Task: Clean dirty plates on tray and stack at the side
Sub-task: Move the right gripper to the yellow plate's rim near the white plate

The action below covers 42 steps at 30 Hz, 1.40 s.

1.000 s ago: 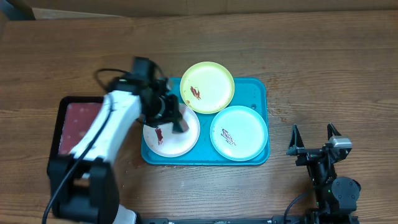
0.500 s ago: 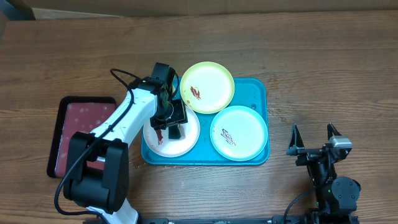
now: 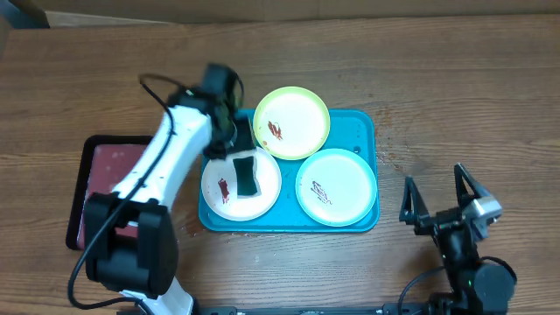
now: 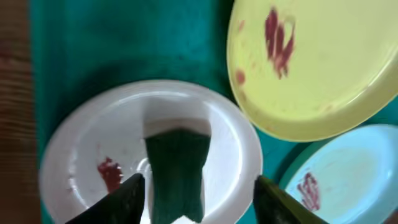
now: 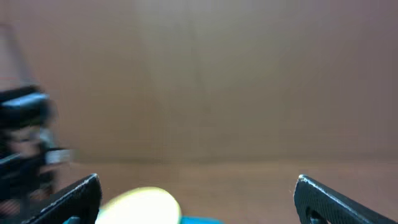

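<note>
Overhead, the left gripper point(image 4: 199, 193) has released the dark green sponge point(image 3: 247, 177) onto the white plate point(image 3: 263, 199) at the tray's point(image 3: 360, 131) near-left corner and lifted, jaws apart, leaving the red smear point(image 3: 223, 186) unwiped, while the right gripper point(image 3: 433, 188) rises wide open.
</note>
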Motion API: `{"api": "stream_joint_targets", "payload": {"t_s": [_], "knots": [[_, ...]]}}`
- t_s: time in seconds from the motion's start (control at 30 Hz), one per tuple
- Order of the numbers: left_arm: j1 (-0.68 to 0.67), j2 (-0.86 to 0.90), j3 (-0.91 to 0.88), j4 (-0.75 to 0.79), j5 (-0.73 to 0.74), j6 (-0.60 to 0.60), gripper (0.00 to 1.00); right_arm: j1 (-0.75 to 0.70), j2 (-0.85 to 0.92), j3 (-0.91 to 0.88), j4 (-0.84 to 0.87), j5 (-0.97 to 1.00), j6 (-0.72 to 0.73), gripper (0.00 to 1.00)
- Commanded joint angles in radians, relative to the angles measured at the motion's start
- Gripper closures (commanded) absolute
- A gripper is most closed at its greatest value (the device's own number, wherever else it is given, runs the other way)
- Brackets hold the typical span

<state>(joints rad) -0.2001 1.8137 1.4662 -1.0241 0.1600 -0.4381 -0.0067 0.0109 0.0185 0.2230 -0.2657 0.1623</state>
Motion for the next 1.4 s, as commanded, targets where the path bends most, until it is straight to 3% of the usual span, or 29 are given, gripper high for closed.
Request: {"api": "stream_joint_targets", "payload": {"t_s": [0.0,0.07,0.13,0.17,0.27,0.4,0.57,0.63,0.67,0.7,0.73,0.83,0.97,1.03,1.13,1.2,1.23,1.37], "knots": [[0.09,-0.026,0.147,-0.066,-0.018,0.023,0.38,-0.002,-0.005,0.013,0.082,-0.132,0.031,0.0],[0.13,-0.03,0.19,-0.099,-0.017,0.023,0.28,-0.002,0.011,0.082,0.056,-0.161,-0.018,0.0],[0.163,-0.03,0.212,-0.122,-0.006,0.023,0.04,-0.002,0.065,0.204,-0.064,-0.189,-0.095,0.0],[0.175,-0.03,0.212,-0.125,-0.003,0.023,0.0,-0.002,0.104,0.276,-0.148,-0.193,-0.135,0.0],[0.196,-0.03,0.211,-0.133,-0.004,0.023,0.0,-0.002,0.296,0.542,-0.472,-0.192,-0.27,0.0],[0.198,-0.029,0.21,-0.131,-0.006,0.023,0.0,0.0,0.612,0.896,-0.777,-0.261,-0.292,0.0],[0.198,-0.029,0.21,-0.13,-0.006,0.023,0.0,0.0,0.879,1.134,-0.813,-0.679,-0.115,0.0],[0.198,-0.029,0.21,-0.132,-0.006,0.023,0.0,0.008,0.986,1.158,-0.66,-0.819,-0.002,0.0],[0.198,-0.029,0.21,-0.132,-0.006,0.023,0.0,0.018,1.021,1.158,-0.619,-0.824,0.055,0.12],[0.198,-0.029,0.21,-0.132,-0.006,0.023,0.0,0.034,1.053,1.158,-0.598,-0.818,0.08,0.25],[0.198,-0.029,0.21,-0.132,-0.006,0.023,0.0,0.064,1.089,1.158,-0.599,-0.792,0.081,0.31],[0.198,-0.029,0.21,-0.132,-0.006,0.023,0.0,0.189,1.175,1.158,-0.68,-0.539,0.066,0.22],[0.198,-0.029,0.21,-0.132,-0.006,0.023,0.0,0.411,1.3,1.158,-0.781,-0.079,0.067,0.22],[0.198,-0.029,0.21,-0.132,-0.006,0.023,0.0,0.5,1.367,1.158,-0.794,0.044,0.072,0.22],[0.198,-0.029,0.21,-0.131,-0.006,0.023,0.0,0.587,1.468,1.159,-0.773,0.114,0.111,0.26],[0.198,-0.029,0.21,-0.13,-0.006,0.023,0.0,0.615,1.544,1.176,-0.773,0.139,0.19,0.43],[0.198,-0.029,0.21,-0.131,-0.005,0.023,0.0,0.616,1.572,1.192,-0.788,0.132,0.216,0.45],[0.194,-0.029,0.21,-0.135,-0.003,0.023,0.0,0.616,1.699,1.344,-0.968,0.074,0.174,0.44]]}}
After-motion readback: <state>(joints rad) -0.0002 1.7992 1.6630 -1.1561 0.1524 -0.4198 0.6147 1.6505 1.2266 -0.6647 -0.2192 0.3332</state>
